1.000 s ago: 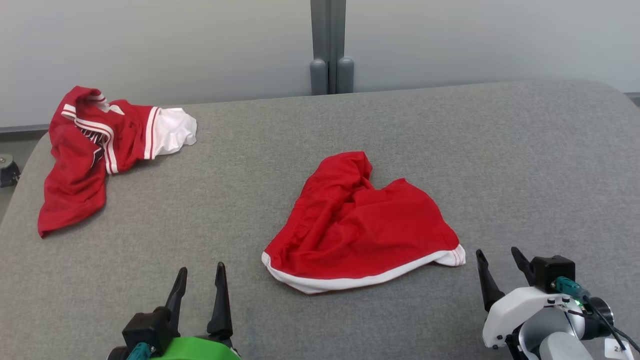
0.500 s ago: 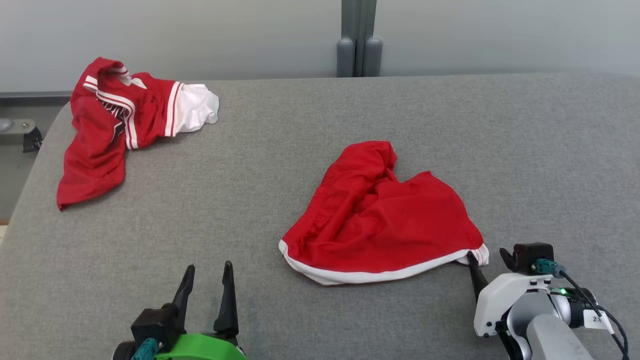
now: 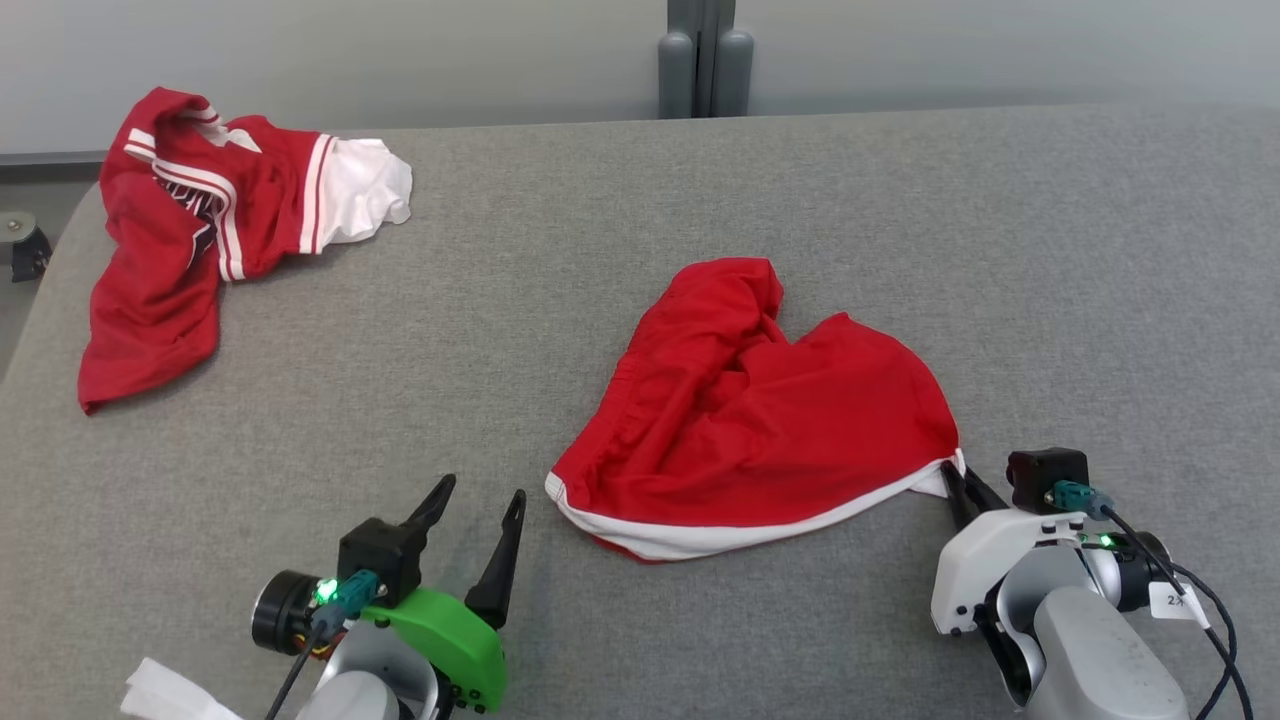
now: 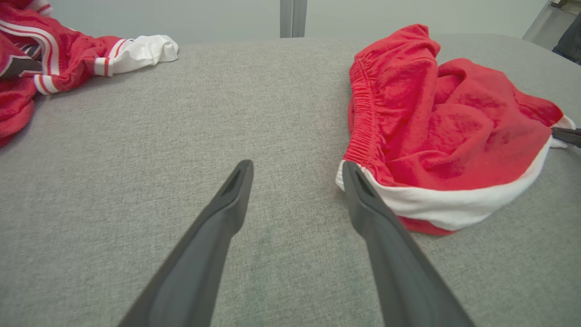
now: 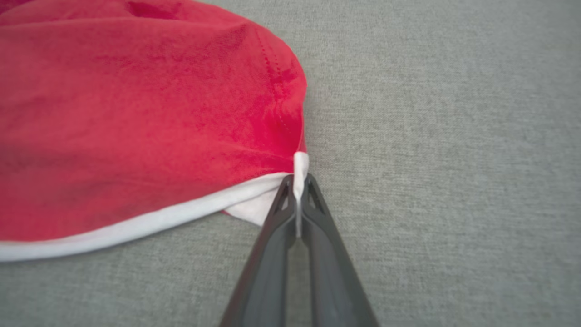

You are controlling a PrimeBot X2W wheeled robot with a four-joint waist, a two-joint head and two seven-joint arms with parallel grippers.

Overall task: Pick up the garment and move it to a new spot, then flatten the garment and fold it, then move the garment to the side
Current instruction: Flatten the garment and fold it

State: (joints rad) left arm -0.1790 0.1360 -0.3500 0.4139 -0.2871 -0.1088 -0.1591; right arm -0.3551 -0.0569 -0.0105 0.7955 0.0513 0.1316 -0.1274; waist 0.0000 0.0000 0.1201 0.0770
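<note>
Fingers of the left gripper (image 3: 481, 490), lower left, stand wide apart and empty, just beside the red shorts (image 3: 760, 420) crumpled mid-frame on the grey surface (image 3: 1000, 220); lower right, the right gripper (image 3: 957, 478) pinches only the white hem corner, so a quick lift could slip it free

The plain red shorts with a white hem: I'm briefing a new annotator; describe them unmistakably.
On the grey cloth table, look near the middle, away from the striped red jersey at the far left. The plain red shorts are the crumpled heap whose white corner the right gripper pinches; unlike the jersey, they have no stripes.
</note>
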